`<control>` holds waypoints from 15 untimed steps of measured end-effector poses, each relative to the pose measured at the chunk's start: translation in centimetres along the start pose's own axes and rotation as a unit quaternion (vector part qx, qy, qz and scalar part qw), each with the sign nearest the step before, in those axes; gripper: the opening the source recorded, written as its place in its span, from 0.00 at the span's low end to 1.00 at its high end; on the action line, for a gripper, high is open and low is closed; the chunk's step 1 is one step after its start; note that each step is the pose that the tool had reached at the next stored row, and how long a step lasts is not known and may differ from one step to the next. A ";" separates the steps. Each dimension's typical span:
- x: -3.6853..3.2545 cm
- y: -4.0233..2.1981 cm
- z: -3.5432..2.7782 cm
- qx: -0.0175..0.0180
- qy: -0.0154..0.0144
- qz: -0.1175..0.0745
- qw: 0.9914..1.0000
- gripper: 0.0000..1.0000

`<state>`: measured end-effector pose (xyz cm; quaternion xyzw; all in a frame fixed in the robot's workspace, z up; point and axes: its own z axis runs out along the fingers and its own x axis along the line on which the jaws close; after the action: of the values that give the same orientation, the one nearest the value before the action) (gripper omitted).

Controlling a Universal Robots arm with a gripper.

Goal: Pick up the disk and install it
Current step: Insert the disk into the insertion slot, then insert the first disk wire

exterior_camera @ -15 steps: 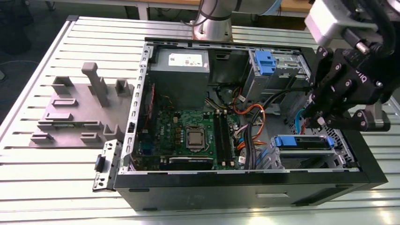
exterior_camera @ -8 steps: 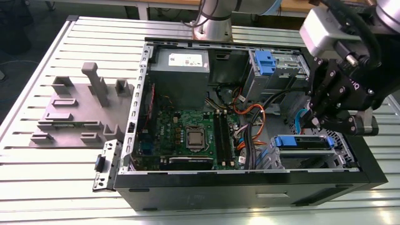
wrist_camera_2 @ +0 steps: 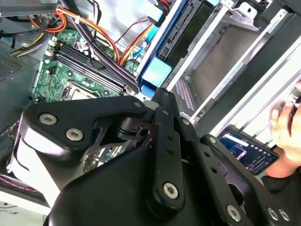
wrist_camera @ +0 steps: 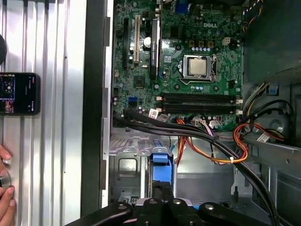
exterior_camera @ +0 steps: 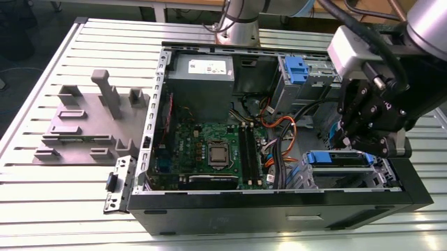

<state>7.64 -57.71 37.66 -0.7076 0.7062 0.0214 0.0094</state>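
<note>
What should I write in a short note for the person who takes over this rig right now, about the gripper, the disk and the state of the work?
Gripper: low inside the open computer case, directly above the drive cage at the exterior view's right; it is shut and not holding the disk.
Disk: blue rail frame and label show in the cage, just beneath the gripper. In the first wrist view its blue frame sits in the cage ahead of the gripper.
Done: disk brought to the cage.
Left: whether it is fully seated cannot be told; check it.
Note: a person's hand and a phone rest on the table beside the case.
</note>
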 end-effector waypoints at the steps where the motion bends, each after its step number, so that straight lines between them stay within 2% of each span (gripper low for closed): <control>1: 0.01 0.00 0.17 0.000 0.000 0.000 1.000 0.11; 5: 0.04 -0.02 0.85 0.000 0.000 0.000 1.000 0.11; 8: 0.04 -0.02 0.85 0.000 0.000 0.000 1.000 0.11; 10: 0.05 -0.02 0.99 0.003 0.000 0.000 1.000 0.11; 15: 0.05 -0.02 1.00 0.003 0.000 0.000 1.000 0.11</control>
<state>7.65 -57.72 36.66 -0.7077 0.7062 0.0193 0.0114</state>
